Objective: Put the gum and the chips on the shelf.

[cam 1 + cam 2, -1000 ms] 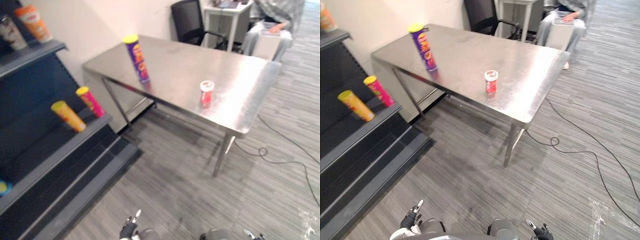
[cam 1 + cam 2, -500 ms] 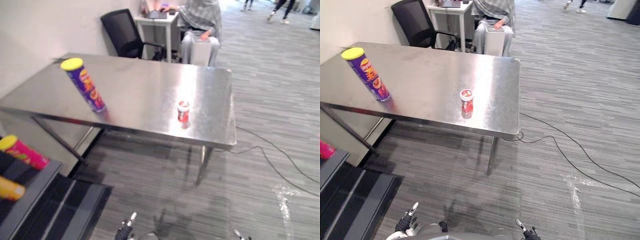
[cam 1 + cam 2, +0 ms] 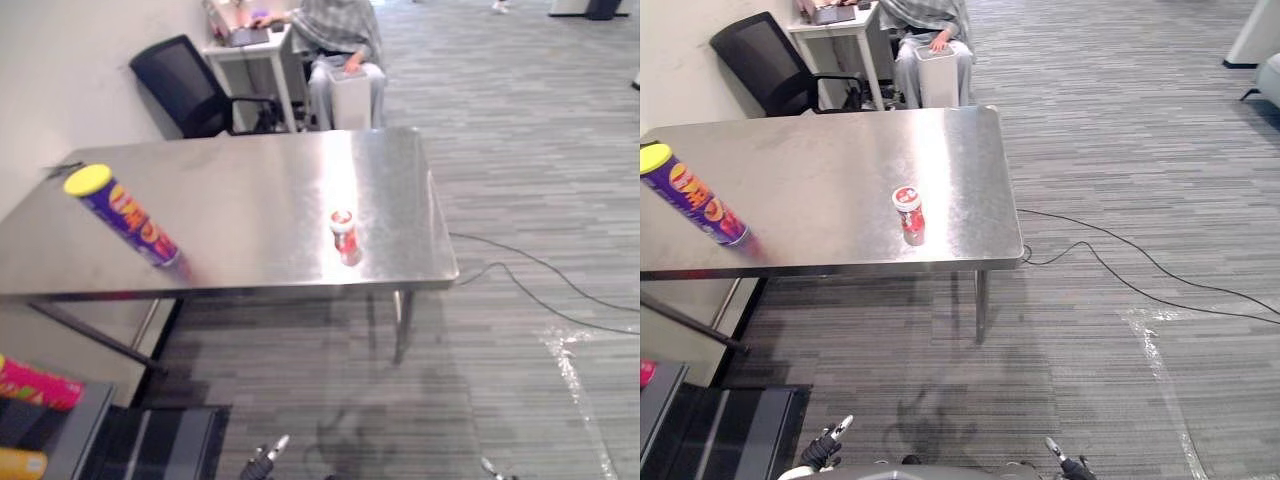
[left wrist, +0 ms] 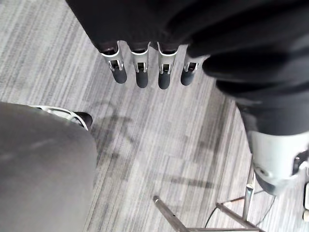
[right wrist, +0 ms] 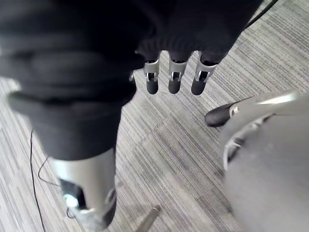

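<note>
Grey striped carpet (image 3: 1090,350), stainless steel table (image 3: 840,150); both items on the tabletop.
Tall purple chips tube with yellow lid (image 3: 695,195) stands near front edge, left end. Small red-and-white gum tub (image 3: 908,215) near front edge toward right front corner, well apart from tube. Left hand (image 4: 141,73) and right hand (image 5: 175,79) hang over carpet, fingers straight, holding nothing. Dark shelf (image 3: 150,445) low at left.

text: none legible | chips can (image 3: 130,218): orange lettering, blurred | gum tub (image 3: 343,234): label unreadable
</note>
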Robot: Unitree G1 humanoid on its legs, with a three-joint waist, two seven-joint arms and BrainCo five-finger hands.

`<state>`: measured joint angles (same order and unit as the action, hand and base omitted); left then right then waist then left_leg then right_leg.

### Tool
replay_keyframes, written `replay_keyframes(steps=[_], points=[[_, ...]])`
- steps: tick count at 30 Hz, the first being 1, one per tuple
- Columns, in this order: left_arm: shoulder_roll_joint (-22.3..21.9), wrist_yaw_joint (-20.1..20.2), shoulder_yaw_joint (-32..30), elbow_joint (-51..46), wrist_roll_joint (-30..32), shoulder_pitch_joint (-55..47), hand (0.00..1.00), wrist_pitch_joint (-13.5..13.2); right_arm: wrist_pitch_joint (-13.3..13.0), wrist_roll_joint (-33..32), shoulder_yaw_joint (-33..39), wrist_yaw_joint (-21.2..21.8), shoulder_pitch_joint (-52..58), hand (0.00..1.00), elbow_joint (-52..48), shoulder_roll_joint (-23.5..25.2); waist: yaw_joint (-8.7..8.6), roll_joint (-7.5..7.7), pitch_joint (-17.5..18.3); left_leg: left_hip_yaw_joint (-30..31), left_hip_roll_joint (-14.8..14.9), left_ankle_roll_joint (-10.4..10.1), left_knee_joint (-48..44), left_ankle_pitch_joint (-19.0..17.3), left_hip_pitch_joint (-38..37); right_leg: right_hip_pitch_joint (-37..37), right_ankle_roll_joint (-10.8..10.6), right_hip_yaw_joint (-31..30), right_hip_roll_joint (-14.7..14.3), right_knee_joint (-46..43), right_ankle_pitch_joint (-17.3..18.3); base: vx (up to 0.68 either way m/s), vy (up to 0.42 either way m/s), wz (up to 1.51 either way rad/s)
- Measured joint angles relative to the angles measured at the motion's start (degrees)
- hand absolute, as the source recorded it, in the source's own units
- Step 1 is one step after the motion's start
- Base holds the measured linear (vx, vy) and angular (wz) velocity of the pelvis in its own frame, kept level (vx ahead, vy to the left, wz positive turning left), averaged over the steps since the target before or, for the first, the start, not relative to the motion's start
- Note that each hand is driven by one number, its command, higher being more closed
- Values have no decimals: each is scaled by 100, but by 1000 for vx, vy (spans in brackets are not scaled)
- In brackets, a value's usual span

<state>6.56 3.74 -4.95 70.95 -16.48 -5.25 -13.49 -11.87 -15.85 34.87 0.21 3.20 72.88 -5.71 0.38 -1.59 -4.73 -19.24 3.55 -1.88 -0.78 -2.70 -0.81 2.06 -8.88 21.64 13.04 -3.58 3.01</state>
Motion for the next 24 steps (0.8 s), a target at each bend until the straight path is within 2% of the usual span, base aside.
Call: replay_keyframes(steps=[4,8,11,14,16,17,20,23,24], points=[[-2,-3,-210,22,166,-263,0,38,8,-183,684,-93,-205,0,-164,-323,8,43,-1,126,3,-42,499,307,-81,6,17,74,-122,249,-35,-79,-35,10],[8,-3,-228,18,160,-410,0,30,-37,-344,1102,-170,-305,0,-561,-843,27,87,12,140,-36,-63,586,330,-46,-13,3,74,-133,358,-104,-10,-3,1],[13,23,-226,-45,97,-468,0,24,-60,-562,1118,-335,-435,0,-1489,-1239,-16,101,13,163,-100,-21,618,355,26,-104,-17,48,-92,356,-139,34,18,0],[15,30,-202,-219,52,-472,0,-53,-132,-321,606,-788,-462,0,-3368,-1554,-39,98,19,273,-138,-2,616,359,183,-257,-67,26,-78,349,-214,67,7,-1],[33,40,-153,-388,-141,-476,0,-100,-204,241,299,-986,-651,0,-4492,-1829,-44,110,-3,332,-139,16,565,371,297,-321,-54,24,-81,341,-229,90,-19,3],[62,46,-111,-480,-154,-481,0,-148,-326,489,168,-1089,-890,0,-4710,-1985,-34,150,-29,460,-133,15,499,370,327,-308,-53,22,-81,334,-229,73,-33,12],[149,55,78,-618,-365,-472,0,-178,-393,701,-391,-1233,-1441,0,-4879,-2315,-22,243,-178,590,-105,7,312,355,469,-352,-40,33,-75,265,-225,29,-28,13],[173,56,249,-808,-390,-450,0,-225,-455,717,-1372,-1115,-2017,0,-5309,-2682,22,200,-464,627,-53,39,-95,190,778,-538,-3,22,-42,68,-213,-50,5,6],[173,62,317,-828,-516,-448,0,-225,-480,832,-1817,-1037,-2188,0,-5446,-2809,97,154,-532,636,-38,39,-238,103,877,-598,-3,9,-33,22,-213,-64,28,0]])
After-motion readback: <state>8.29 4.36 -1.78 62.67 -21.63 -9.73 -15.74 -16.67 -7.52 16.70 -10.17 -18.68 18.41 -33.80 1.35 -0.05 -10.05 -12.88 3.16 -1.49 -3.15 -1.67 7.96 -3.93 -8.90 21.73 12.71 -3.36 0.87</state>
